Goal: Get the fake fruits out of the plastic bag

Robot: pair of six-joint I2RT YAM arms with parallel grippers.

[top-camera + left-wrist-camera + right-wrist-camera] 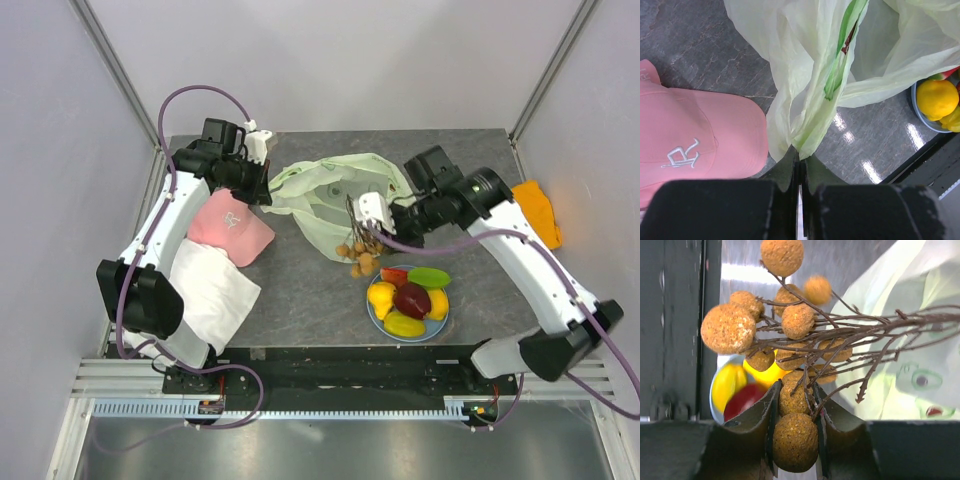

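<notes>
We've got a grey stone-look table. On the left a pink cap touches a white cloth, the plastic bag sprawls mid-back, a light-blue plate sits front-centre, and an orange cloth lies at the right edge.

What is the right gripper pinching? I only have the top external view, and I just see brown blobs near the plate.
Observer: On the right wrist view, the right gripper is shut on the brown fruit cluster; one rough ball sits between its fingers, twigs branching above.
Operator: And does the left one have the bag?
Observer: Yes. On the left wrist view the left gripper is shut on a fold of the plastic bag, right beside the pink cap.
</notes>
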